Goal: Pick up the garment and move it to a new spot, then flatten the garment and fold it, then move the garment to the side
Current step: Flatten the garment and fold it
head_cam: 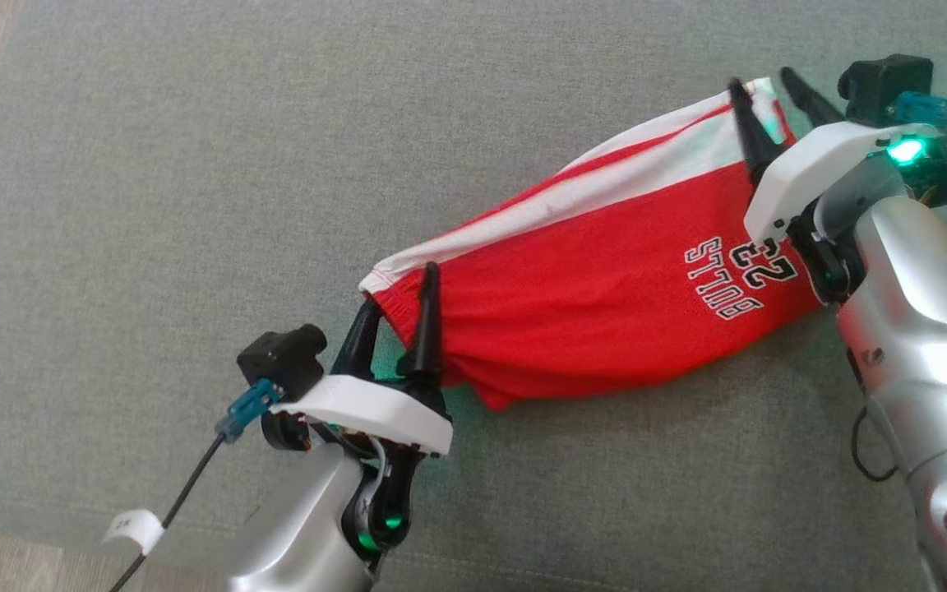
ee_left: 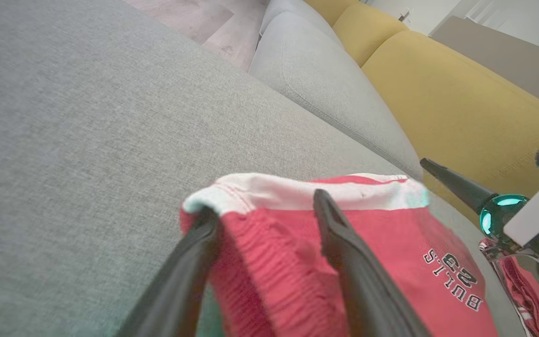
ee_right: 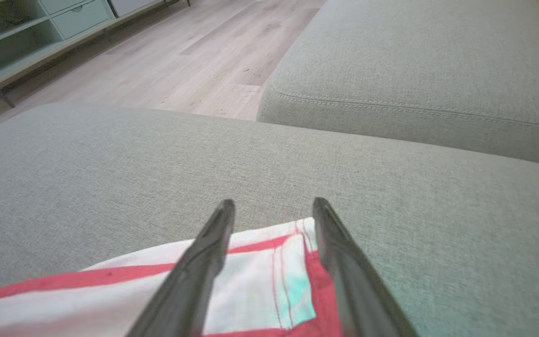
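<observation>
The garment point(head_cam: 588, 279) is a pair of red shorts with a white side stripe and "BULLS 23" print, lying stretched diagonally on the grey cushion point(head_cam: 194, 164). My left gripper point(head_cam: 398, 300) stands open at its lower-left waistband end. The waistband point(ee_left: 274, 262) lies between the spread fingers, and the left fingertip is tucked under the cloth. My right gripper point(head_cam: 767, 82) is open at the upper-right hem corner. Its fingers straddle the white and red hem point(ee_right: 260, 262) just above the cloth, with the tips reaching past the edge.
The grey cushion spreads wide around the shorts. A second grey seat cushion point(ee_right: 414, 70) adjoins it across a gap, with yellow back cushions point(ee_left: 461, 103) behind. Wooden floor point(ee_right: 180, 56) and a pale cabinet point(ee_right: 40, 28) lie beyond the cushion's edge.
</observation>
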You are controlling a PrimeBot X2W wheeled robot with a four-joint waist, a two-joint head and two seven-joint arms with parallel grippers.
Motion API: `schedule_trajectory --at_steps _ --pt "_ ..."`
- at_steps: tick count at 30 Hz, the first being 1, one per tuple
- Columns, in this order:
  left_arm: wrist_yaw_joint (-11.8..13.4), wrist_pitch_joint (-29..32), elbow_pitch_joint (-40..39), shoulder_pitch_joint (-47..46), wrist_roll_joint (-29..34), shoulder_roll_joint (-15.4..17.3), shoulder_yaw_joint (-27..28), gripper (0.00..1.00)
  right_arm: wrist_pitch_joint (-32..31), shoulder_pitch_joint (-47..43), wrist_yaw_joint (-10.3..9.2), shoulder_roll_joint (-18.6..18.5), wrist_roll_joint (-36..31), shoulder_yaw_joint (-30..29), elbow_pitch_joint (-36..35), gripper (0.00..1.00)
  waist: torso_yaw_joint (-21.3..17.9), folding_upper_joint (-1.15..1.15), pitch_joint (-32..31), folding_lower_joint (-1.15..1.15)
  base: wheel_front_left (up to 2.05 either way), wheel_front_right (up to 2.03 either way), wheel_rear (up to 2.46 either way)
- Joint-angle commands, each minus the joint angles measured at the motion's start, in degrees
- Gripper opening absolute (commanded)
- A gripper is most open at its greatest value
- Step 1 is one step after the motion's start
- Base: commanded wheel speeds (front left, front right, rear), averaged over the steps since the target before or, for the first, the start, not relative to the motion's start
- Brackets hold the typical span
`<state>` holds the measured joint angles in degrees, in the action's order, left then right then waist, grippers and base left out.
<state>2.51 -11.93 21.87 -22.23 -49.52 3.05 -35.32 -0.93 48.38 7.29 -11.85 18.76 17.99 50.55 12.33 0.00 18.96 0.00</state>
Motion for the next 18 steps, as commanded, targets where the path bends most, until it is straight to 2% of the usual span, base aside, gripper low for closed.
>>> schedule_trajectory --at_steps 1,6,18 --pt "0.21 -0.65 -1.24 -1.57 -0.33 0.11 1.09 1.00 1.24 1.96 0.20 0.13 0.62 1.19 -0.65 1.00 -0.02 0.00 -0.29 0.00 0.00 0.00 0.00" --pt "0.78 -1.14 -1.63 -0.81 0.38 0.76 0.90 1.00 3.27 2.88 0.20 -0.12 2.22 2.75 2.09 1.00 -0.42 0.00 -1.64 0.00 0.00 0.00 0.00" --pt "3.31 1.04 -7.55 7.23 1.86 7.56 -0.46 1.00 4.46 0.21 0.20 -3.68 8.20 7.57 4.12 1.00 -1.44 0.00 -7.69 0.00 0.00 0.00 0.00"
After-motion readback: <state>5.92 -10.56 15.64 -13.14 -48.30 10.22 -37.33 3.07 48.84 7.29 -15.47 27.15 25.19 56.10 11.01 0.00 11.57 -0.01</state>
